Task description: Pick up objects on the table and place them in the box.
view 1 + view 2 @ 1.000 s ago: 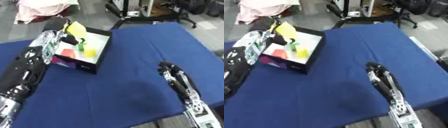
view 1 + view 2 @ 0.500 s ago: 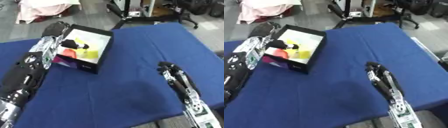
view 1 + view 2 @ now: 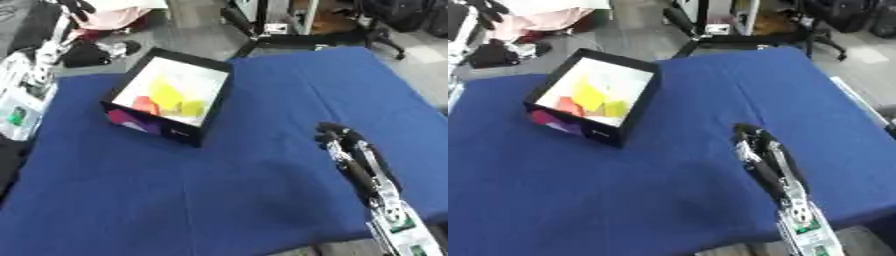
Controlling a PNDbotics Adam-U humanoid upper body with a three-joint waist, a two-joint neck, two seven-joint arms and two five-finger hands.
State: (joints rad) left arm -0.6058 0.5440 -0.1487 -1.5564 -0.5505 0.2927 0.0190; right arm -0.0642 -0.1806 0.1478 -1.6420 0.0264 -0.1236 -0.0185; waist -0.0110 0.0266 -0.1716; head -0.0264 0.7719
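A black box [image 3: 206,117] with a white inside stands at the left middle of the blue table [image 3: 262,190]. In it lie a yellow piece [image 3: 164,93], a smaller yellow-green piece [image 3: 193,107] and an orange-red piece [image 3: 144,104]. My left hand [image 3: 486,7] is raised beyond the table's far left corner, well clear of the box, with relaxed fingers and nothing in it. Its silver arm [image 3: 28,65] runs down the left edge. My right hand [image 3: 749,138] rests open on the cloth at the right, fingers straight and pointing away from me, holding nothing.
Beyond the far edge are a pink cloth [image 3: 112,15], black chair bases [image 3: 289,35] and floor clutter. My left wrist is at the left edge. The blue cloth is bare around the box and in front of the right hand.
My left hand, which held a yellow piece over the box, has let it go and pulled up and away to the far left. The yellow piece now lies in the box. Right hand unmoved.
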